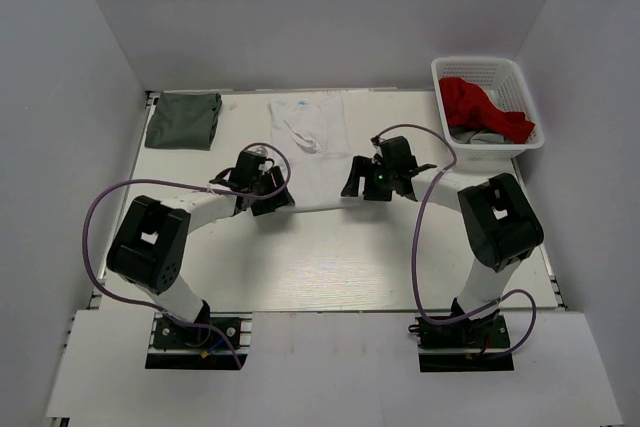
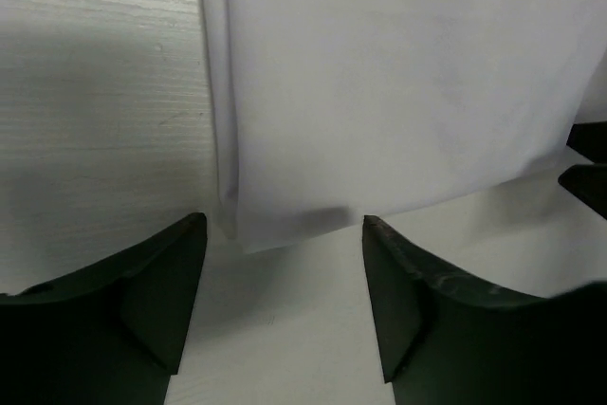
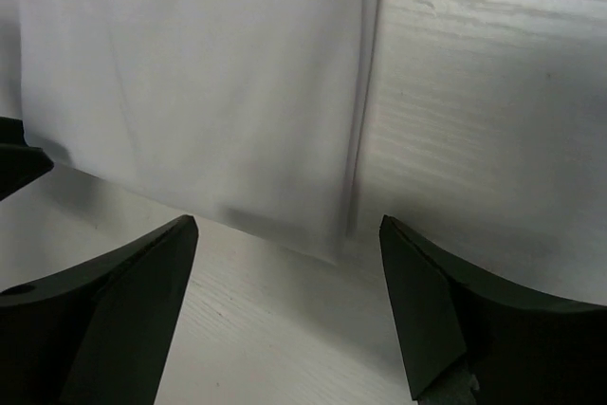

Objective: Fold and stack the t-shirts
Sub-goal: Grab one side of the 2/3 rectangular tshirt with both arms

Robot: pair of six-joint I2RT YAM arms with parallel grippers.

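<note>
A white t-shirt (image 1: pixel 312 142), folded into a long strip, lies flat in the middle of the table. My left gripper (image 1: pixel 262 187) is open at its near left corner; the left wrist view shows that corner (image 2: pixel 275 225) just beyond my spread fingers. My right gripper (image 1: pixel 372 179) is open at the near right corner, and the right wrist view shows that hem (image 3: pixel 285 225) between my fingertips. A folded olive-green t-shirt (image 1: pixel 184 119) lies at the back left. A red t-shirt (image 1: pixel 482 107) and a grey one (image 1: pixel 478 136) sit in the basket.
A white plastic basket (image 1: pixel 530 97) stands at the back right corner. White walls close in the table on three sides. Purple cables loop from both arms over the near part of the table.
</note>
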